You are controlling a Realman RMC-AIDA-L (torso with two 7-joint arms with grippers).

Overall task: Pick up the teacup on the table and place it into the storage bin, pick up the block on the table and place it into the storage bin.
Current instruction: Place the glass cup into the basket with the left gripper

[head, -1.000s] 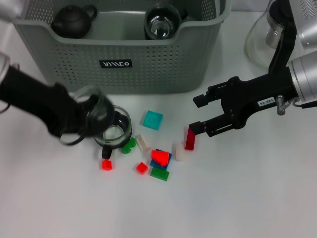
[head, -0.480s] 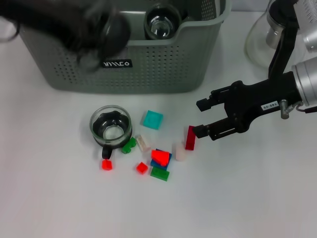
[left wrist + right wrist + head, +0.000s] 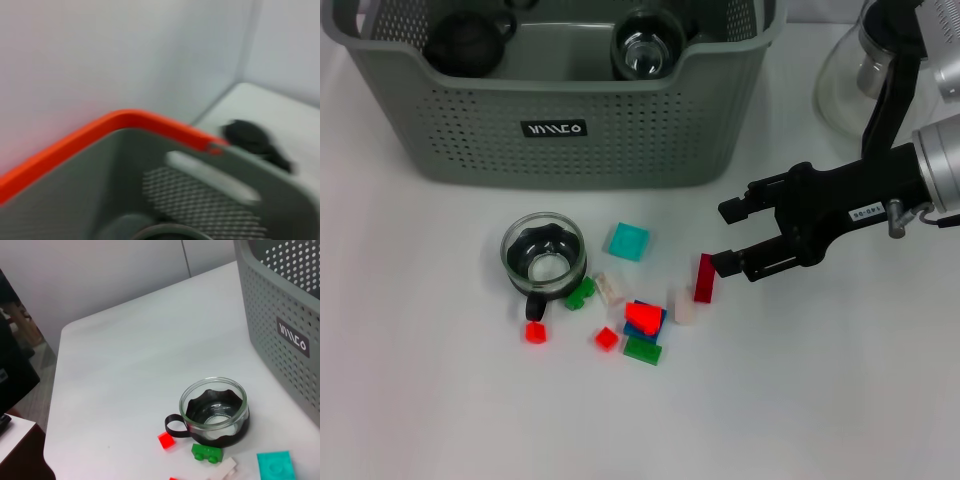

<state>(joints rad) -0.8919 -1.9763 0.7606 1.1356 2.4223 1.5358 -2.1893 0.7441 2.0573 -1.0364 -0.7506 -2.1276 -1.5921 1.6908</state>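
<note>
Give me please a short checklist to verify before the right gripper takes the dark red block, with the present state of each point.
1. Right gripper open: ok, its jaws stand apart.
2. Gripper near the target: ok, the lower finger ends beside the top of the dark red block.
3. Block free to lift: cannot tell, a pale block stands very close to it, perhaps touching.
4. Storage bin has space: ok, a bare floor area shows between the dark teapot and the glass cup inside.
5. Teacup out of the path: ok, it stands apart, beyond the other blocks.
6. Left gripper out of the way: cannot tell, it is not visible.
</note>
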